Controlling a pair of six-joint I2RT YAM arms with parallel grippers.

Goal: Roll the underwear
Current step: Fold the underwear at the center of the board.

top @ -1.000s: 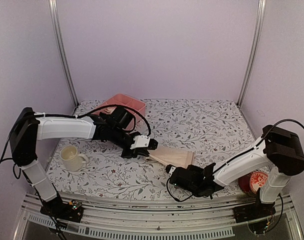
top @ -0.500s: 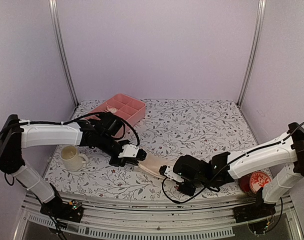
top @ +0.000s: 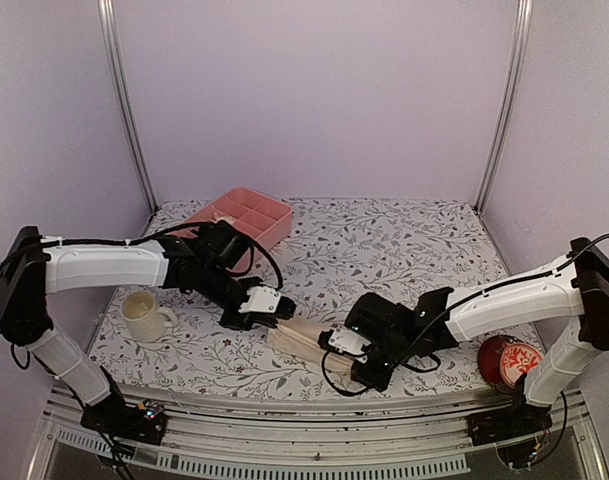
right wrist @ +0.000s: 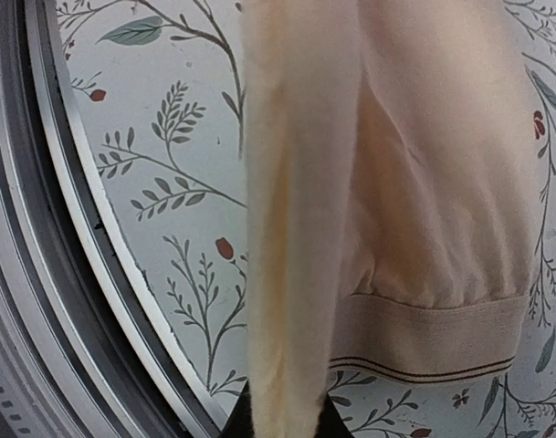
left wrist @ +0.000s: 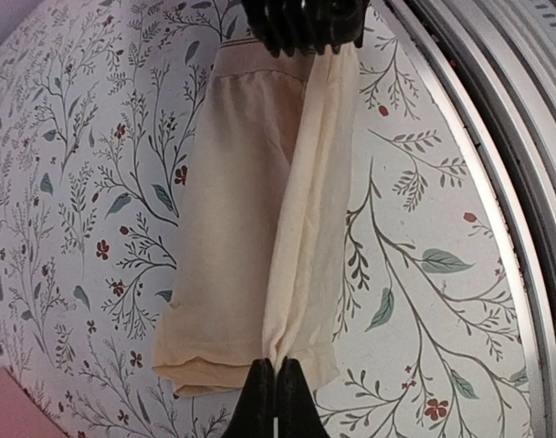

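- The underwear point(top: 300, 338) lay right of the mug point(top: 142, 315), with one fold lifted.
- The left gripper point(top: 280, 314) and right gripper point(top: 334, 350) each pinched a fold end.
- Seemingly still folding; the next move called for laying it flat and then rolling.

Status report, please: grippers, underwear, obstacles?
Left gripper shut on peach underwear fold. Right gripper shut on other end. Rest lies flat. Mug, tray apart.

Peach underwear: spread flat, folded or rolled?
Folded, not rolled: the underwear has a fold running between left gripper and right gripper.
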